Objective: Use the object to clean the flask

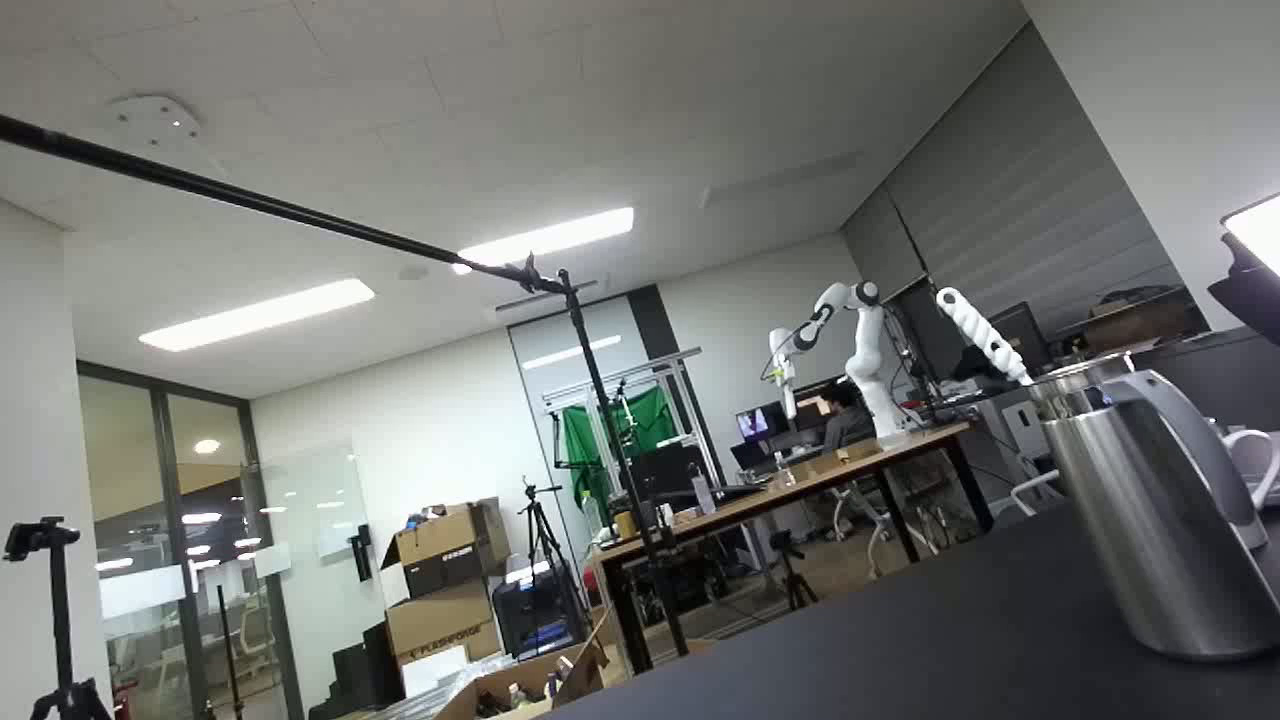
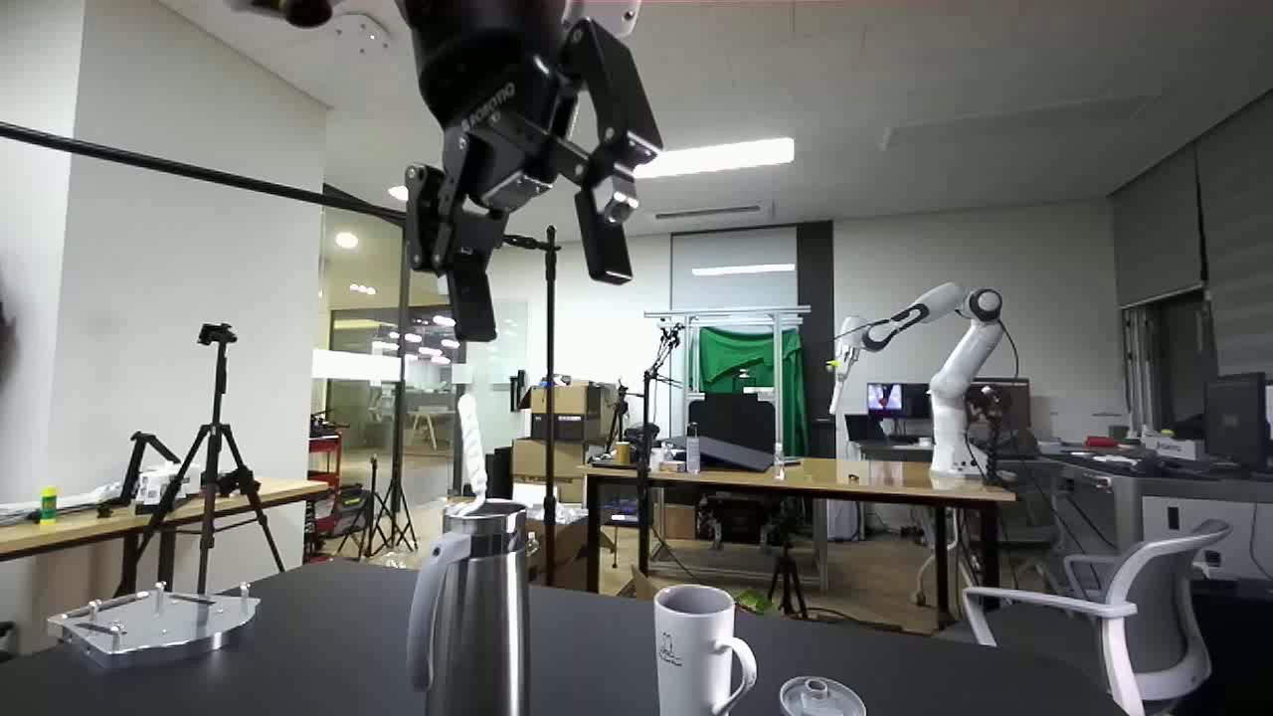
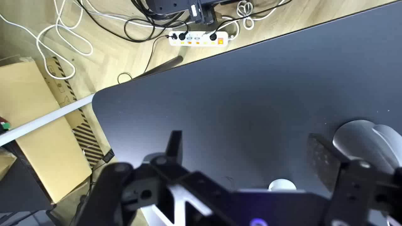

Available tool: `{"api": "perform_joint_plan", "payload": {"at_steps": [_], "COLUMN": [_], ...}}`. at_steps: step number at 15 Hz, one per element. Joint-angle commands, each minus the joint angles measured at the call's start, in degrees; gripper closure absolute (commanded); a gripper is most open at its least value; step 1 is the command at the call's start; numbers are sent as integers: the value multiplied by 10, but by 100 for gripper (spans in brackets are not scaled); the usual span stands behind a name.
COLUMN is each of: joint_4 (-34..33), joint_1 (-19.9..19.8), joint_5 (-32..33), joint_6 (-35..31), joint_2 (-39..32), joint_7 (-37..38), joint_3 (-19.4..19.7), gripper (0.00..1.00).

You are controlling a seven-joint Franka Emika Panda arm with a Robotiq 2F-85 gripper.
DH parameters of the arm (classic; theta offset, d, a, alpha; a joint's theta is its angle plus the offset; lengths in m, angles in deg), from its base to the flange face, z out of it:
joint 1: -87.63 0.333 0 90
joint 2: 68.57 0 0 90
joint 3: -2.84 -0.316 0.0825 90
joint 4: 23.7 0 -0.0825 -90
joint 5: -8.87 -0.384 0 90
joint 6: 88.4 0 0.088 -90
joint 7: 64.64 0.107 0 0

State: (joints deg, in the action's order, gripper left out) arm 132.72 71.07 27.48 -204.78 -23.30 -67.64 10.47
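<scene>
The white tool [image 2: 471, 443], with a twisted, ridged handle, stands in the flask [image 2: 487, 617]: its lower end goes into the mouth, while the rest rises above the rim and leans left in both exterior views. How deep it reaches is hidden by the metal wall. The flask, brushed silver with a grey handle, is upright on the near part of the dark desk [image 2: 597, 646].

Higher up, over the desk, hangs the pincer [image 2: 544, 303], pointing down and apart from both tool and flask. It is released: its jaws stand wide apart, as the wrist view shows too. Low in that view, seen between the jaws, is a small white rounded thing [image 3: 282, 185]; what it belongs to I cannot tell.

Right of the flask, near but not touching, stands a white mug [image 2: 701, 656] with a small drawing on its side. Right of the mug lies a round, grey, lid-like piece [image 2: 820, 699]. On the left, farther from the flask, a metal plate [image 2: 164, 631] with short upright posts sits on the same desk.

Beyond the desk are a tripod [image 2: 212, 438] at left, a wood-topped bench [image 2: 845, 472] farther back with a white robot arm [image 2: 948, 428] at its right end, and a white-framed office chair [image 2: 1159, 597] at right.
</scene>
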Motion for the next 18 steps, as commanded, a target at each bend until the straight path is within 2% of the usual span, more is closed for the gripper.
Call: {"api": "perform_joint_plan", "payload": {"at_steps": [1,12,15,18], "joint_4": [-1,-1,-8,-26], "joint_1": [6,6,39,76], "joint_5": [4,4,-13,-30], "joint_6": [3,3,-35,-74], "joint_2": [1,1,-10,-43], "joint_7": [4,4,-17,2], "joint_3": [5,4,3,-27], "gripper": [0,0,0,0]}}
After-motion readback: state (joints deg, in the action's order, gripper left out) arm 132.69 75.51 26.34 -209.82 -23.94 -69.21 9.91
